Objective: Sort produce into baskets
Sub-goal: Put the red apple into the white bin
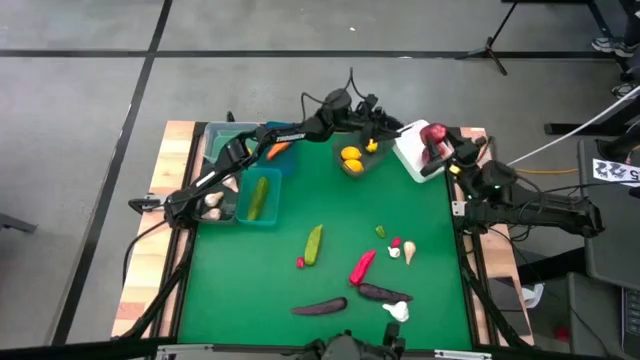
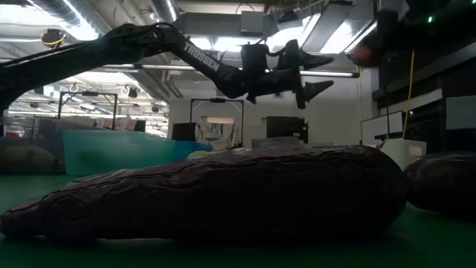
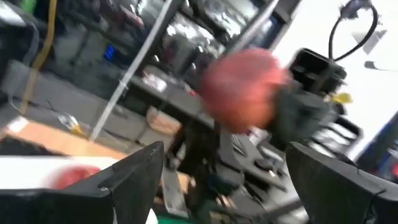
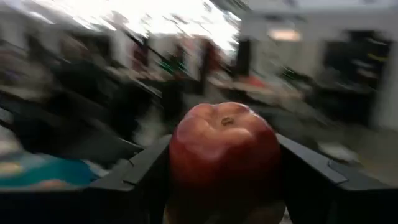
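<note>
My right gripper (image 1: 440,146) is opening around a red apple (image 4: 224,149) at the far right, above the white basket (image 1: 408,158). Another red apple (image 3: 73,177) lies in that basket. My left gripper (image 3: 224,155) stands open in the air just left of the held apple (image 3: 244,90), pointing at it with nothing between its fingers. Lemons (image 1: 351,158) sit in a grey tub. A cucumber (image 1: 258,196) lies in the blue tub (image 1: 272,212), garlic (image 1: 213,204) in the tub beside it, and a carrot (image 1: 280,150) behind. My right gripper has the apple's two opposite sides (image 4: 177,155) between its two fingers. The fingers come about level from the table's right side. The apple is lifted clear, its stem dimple (image 4: 227,121) up, above the white basket.
Loose on the green mat (image 1: 250,270): a cucumber (image 1: 313,245), a red pepper (image 1: 362,266), two eggplants (image 1: 318,307) (image 1: 383,293), garlic bulbs (image 1: 397,311) (image 1: 408,252) and small pieces. An eggplant (image 2: 223,190) fills the low view's foreground.
</note>
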Tool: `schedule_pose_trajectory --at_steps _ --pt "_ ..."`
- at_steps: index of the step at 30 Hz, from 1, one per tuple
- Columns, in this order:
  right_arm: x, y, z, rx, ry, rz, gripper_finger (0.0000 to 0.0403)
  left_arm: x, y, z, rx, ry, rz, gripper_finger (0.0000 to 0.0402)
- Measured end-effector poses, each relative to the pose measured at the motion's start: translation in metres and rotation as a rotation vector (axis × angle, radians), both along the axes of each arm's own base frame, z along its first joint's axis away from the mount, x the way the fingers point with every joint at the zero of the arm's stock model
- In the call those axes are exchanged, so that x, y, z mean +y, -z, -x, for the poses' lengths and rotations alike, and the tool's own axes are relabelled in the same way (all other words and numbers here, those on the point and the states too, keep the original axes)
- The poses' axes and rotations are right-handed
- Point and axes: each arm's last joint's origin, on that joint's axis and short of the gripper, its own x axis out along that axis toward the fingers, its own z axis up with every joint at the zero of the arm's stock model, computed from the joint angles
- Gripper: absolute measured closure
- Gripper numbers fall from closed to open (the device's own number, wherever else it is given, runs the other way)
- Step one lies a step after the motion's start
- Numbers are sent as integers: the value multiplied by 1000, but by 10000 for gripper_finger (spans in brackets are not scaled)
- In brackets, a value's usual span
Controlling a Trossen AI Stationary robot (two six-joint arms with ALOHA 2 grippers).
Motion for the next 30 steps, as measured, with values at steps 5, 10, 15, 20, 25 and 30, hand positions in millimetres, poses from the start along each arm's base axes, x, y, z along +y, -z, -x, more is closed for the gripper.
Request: schedule_pose_trajectory --at_steps 5,10,15,20,25,30 --pt "-2 20 0 44 97 -133 157 -17 -1 -7 17 84 -3 73" --pt "-10 34 -3 93 196 -208 156 -45 -26 -11 -31 159 -78 73" --pt "-24 45 -8 127 245 -275 155 -72 -64 -5 7 251 -161 73" --pt "-43 56 -13 170 300 -343 155 -107 -99 19 193 207 -390 73" --pt "-66 66 -19 184 320 -404 155 -149 -127 46 377 142 -594 73" --pt "-89 75 -24 177 236 -458 147 -184 -148 69 492 132 -666 73"
